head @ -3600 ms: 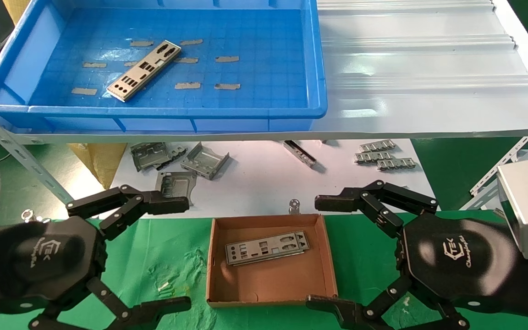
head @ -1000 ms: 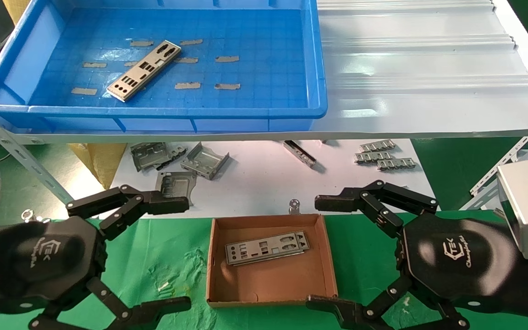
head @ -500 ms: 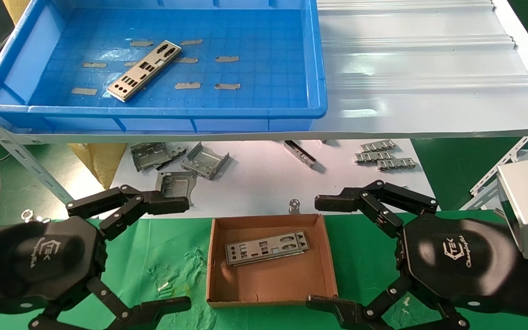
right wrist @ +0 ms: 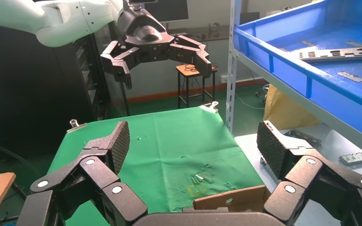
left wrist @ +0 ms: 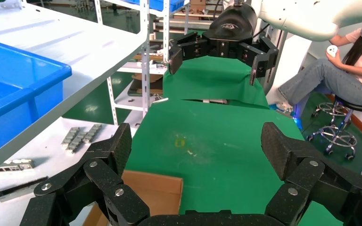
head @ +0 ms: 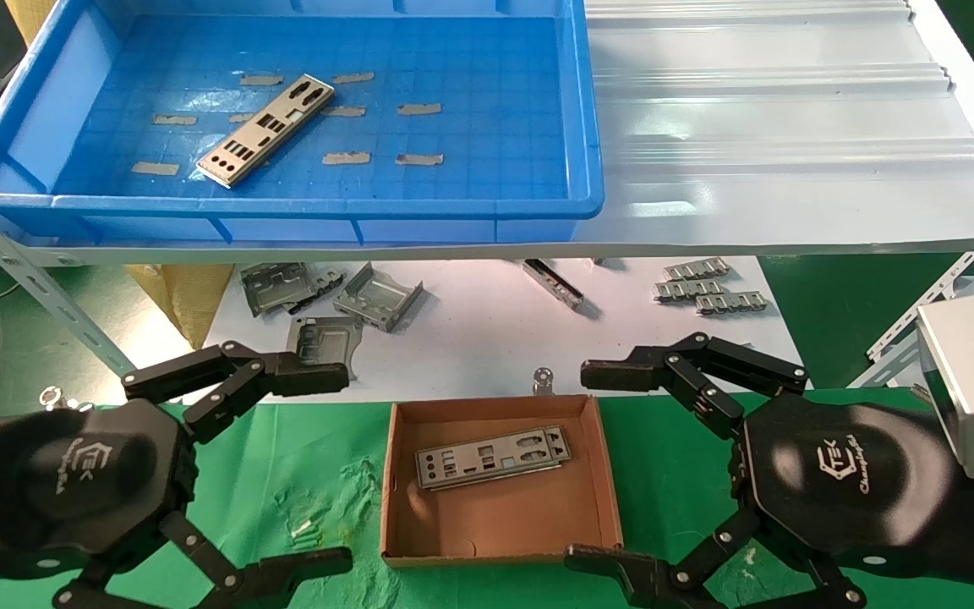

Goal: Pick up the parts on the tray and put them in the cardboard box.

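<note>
One silver plate lies slanted on the floor of the blue tray on the upper shelf; it also shows in the right wrist view. A second plate lies in the brown cardboard box on the green cloth between the arms. My left gripper is open and empty, to the left of the box. My right gripper is open and empty, to the right of the box. Both face each other across the box. A box corner shows in each wrist view.
Boxy grey brackets and ribbed strips lie on the white lower surface behind the box. The white corrugated sheet fills the shelf right of the tray. A slotted metal shelf post slants down at the left.
</note>
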